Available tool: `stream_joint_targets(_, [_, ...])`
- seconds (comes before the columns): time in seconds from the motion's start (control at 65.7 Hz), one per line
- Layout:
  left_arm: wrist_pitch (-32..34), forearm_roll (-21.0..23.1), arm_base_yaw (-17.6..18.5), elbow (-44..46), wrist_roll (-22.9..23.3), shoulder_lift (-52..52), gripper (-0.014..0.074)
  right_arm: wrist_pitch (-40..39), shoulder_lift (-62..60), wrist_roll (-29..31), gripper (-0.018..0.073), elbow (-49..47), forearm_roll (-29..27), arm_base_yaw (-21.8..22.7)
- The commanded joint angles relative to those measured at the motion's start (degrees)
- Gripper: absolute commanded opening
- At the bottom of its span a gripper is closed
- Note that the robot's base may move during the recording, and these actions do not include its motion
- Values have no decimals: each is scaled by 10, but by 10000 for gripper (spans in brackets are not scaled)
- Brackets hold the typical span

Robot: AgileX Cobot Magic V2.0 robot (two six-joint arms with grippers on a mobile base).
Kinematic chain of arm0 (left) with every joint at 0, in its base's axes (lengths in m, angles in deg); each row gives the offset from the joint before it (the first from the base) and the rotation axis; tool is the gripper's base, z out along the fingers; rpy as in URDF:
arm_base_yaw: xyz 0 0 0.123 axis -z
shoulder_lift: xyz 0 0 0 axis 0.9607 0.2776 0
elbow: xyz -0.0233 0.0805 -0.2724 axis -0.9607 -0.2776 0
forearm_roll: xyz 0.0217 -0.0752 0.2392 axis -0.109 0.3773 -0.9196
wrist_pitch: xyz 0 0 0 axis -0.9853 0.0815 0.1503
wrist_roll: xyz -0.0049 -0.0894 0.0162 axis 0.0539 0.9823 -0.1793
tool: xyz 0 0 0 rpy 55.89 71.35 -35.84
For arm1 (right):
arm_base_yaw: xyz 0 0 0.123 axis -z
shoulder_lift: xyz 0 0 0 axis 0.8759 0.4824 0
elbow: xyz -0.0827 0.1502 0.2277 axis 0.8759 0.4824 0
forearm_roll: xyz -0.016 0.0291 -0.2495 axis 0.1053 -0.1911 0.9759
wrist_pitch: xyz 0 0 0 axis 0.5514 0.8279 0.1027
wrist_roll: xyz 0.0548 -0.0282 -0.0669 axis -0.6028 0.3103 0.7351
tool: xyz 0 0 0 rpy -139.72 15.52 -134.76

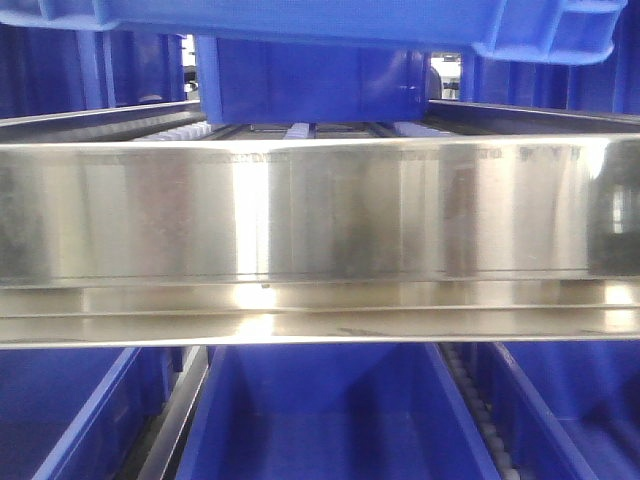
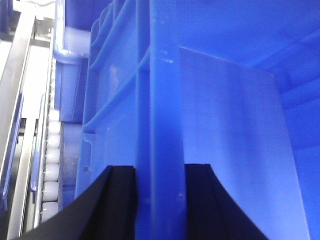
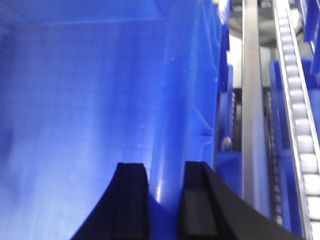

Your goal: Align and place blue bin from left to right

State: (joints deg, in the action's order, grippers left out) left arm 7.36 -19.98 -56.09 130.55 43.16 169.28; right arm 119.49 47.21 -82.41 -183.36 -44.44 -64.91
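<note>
The left end effector (image 2: 160,175) is clamped over one side wall of the blue plastic storage bin (image 1: 350,25), and the right end effector (image 3: 164,170) over the opposite wall. The bin therefore hangs above the shiny steel shelf beam (image 1: 320,210), probably for straight placing on the white roller track (image 3: 295,115).

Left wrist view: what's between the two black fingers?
A wall of the blue bin, pinched by the left gripper; the left wrist view shows it.

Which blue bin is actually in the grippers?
The raised bin across the top of the front view; the left gripper and right gripper each clamp a wall. The other bins sit below it.
</note>
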Motion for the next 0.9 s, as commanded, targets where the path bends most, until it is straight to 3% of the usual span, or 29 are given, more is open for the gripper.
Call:
stream_joint_targets(0.0, [127,24,3,12,-1,-21,-111,-42,-13,14,-71,-10,-3,0])
stream_joint_targets(0.883, [127,24,3,12,-1,-21,-111,-48,-10,14,-71,-10,-3,0])
